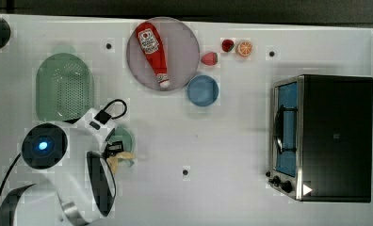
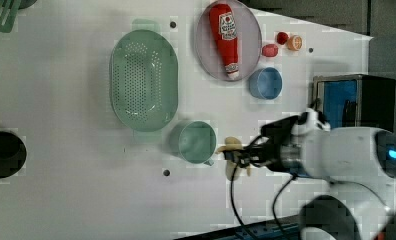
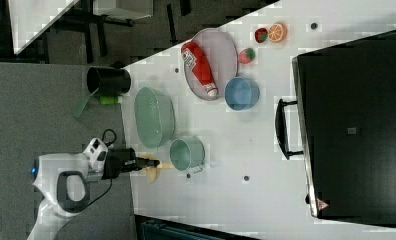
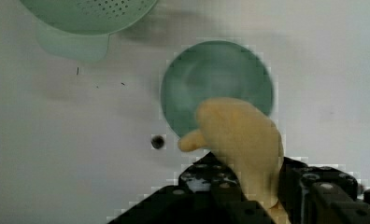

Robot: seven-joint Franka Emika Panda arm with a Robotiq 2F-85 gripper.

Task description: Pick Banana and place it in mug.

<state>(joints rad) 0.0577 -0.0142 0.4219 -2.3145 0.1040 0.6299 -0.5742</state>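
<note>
Gripper first: its black fingers are pinched on the banana, which juts out past the fingertips in the wrist view, pale yellow, its rounded end overlapping the rim of the mug while most of it hangs beside the mug rather than over the opening; in the left view the gripper holds the banana just to the right of the mug, and in the right view the banana sits at the fingertips, just left of the mug, lifted off the white table; from largest to smallest around them — the black toaster oven with its blue glass door stands at the top view's right, well apart from the arm; the oval green colander lies just beside the mug, toward the left view's top left; the grey round plate carries the red ketchup bottle, lying flat; the blue cup sits just beside the plate; three small toy fruits — a strawberry, a dark red piece and an orange slice — lie near the plate's edge in the top view.
</note>
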